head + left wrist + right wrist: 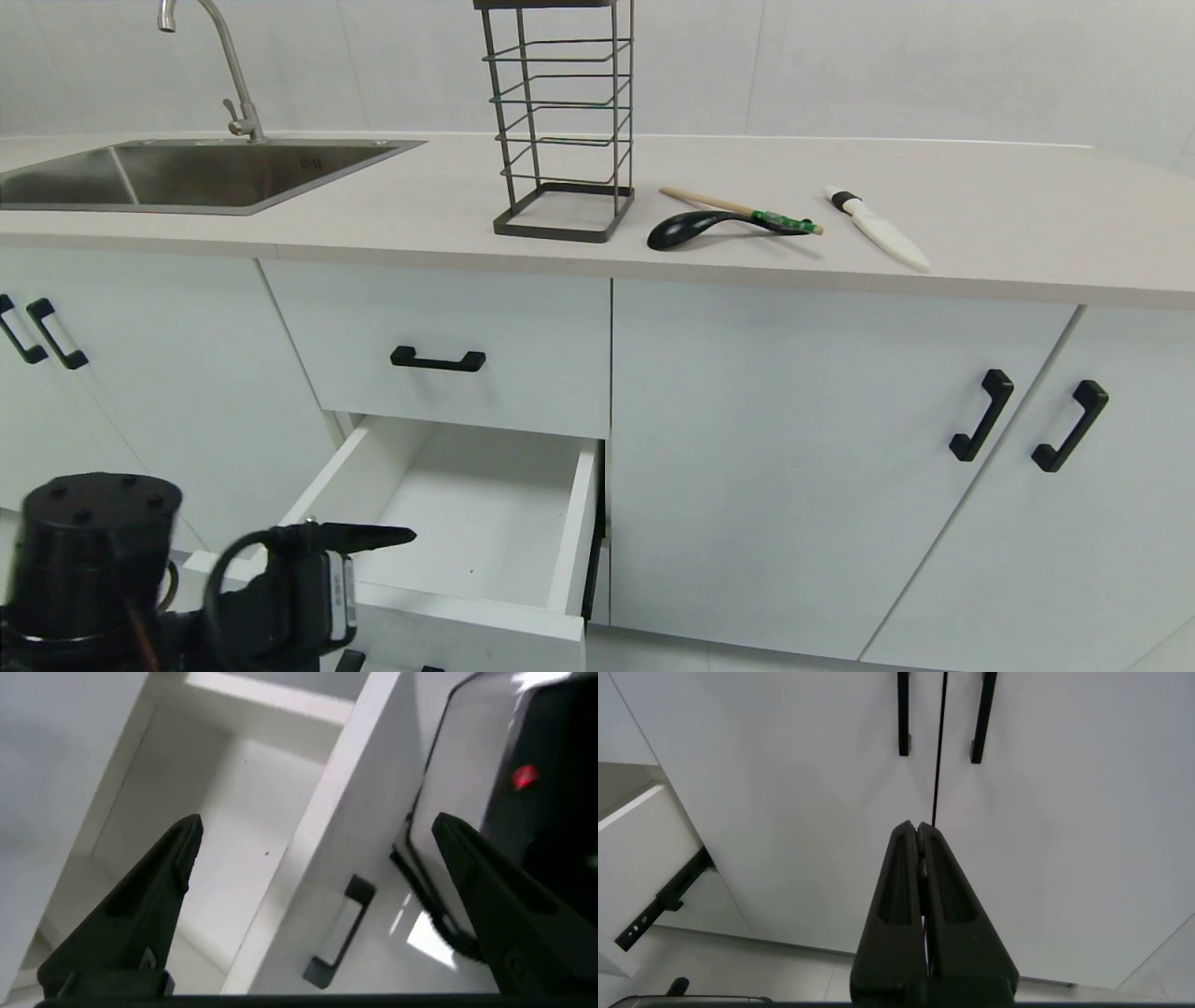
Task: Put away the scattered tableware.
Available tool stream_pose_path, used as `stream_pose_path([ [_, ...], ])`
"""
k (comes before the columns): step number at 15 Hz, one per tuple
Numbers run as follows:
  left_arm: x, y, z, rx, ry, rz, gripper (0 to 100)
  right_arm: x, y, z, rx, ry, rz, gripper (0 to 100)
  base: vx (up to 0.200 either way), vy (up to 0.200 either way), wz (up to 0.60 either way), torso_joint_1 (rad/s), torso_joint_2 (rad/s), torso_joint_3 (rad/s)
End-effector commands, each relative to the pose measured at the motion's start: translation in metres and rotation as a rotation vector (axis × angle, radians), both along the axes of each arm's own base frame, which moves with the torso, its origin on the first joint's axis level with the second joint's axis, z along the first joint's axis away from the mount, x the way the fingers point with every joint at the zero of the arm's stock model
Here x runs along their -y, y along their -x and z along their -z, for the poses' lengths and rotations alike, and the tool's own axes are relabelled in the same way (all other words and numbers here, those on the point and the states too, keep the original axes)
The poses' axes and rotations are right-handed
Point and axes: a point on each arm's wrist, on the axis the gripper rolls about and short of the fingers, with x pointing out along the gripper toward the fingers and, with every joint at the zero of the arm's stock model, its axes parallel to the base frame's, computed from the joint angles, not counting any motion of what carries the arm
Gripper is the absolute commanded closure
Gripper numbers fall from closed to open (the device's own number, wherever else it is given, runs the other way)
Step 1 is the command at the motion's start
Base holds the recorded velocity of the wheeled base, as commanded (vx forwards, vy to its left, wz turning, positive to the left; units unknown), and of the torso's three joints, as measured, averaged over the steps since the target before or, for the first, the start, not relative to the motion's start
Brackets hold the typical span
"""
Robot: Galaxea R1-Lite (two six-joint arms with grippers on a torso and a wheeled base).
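**Counter: 3 utensils loose, 1 drawer open**

Landmark = tall dark wire rack, 1 of them, upright on the pale countertop.

Tableware, 3 kinds, all on the counter to the rack's right:
- 1 black glossy spoon, just beside the rack base, bowl end nearest it.
- Wooden chopstick w/ green patterned end, just behind the spoon and meeting its handle at the far end. Can't tell if 1 stick or a pair.
- 1 white knife-shaped utensil w/ black band, farther right of the rack, apart from the other two.

Left of the rack: 1 steel sink set in the counter, w/ 1 curved chrome tap.

Below the rack: 1 shut white drawer w/ black bar handle. Under that, 1 white drawer pulled out.

Below and right of the rack: 2 white cabinet doors w/ 2 black handles side by side.

Left gripper: low, below and left of the rack, over the open drawer's front edge. Fingers spread wide, nothing between them.

Right gripper: fingers pressed together, nothing held, pointing at the seam between 2 cabinet doors.
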Motion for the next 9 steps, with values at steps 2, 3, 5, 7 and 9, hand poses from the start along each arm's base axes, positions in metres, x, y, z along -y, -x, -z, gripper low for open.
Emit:
stream_pose_path([
  [2, -0.022, 0.031, -0.041, -0.036, 0.365, -0.217, 0, 0.0, 0.0, 0.0, 0.0, 0.0, 0.0, 100, 0.0, 0.0, 0.0, 0.0, 0.0, 0.0],
  [3, -0.026, 0.032, -0.042, -0.03, 0.383, -0.265, 0, 0.0, 0.0, 0.0, -0.002, 0.0, 0.0, 100, 0.0, 0.0, 0.0, 0.0, 0.0, 0.0],
  [5, -0.044, 0.032, -0.047, 0.046, 0.397, -0.443, 0, 0.0, 0.0, 0.0, -0.002, 0.0, 0.0, 100, 0.0, 0.0, 0.0, 0.0, 0.0, 0.0],
  [7, -0.053, 0.031, -0.051, 0.096, 0.416, -0.521, 0, 0.0, 0.0, 0.0, -0.002, 0.0, 0.0, 100, 0.0, 0.0, 0.0, 0.0, 0.0, 0.0],
  [9, -0.067, 0.038, -0.056, 0.214, 0.443, -0.639, 0, 0.0, 0.0, 0.0, -0.002, 0.0, 0.0, 100, 0.0, 0.0, 0.0, 0.0, 0.0, 0.0],
])
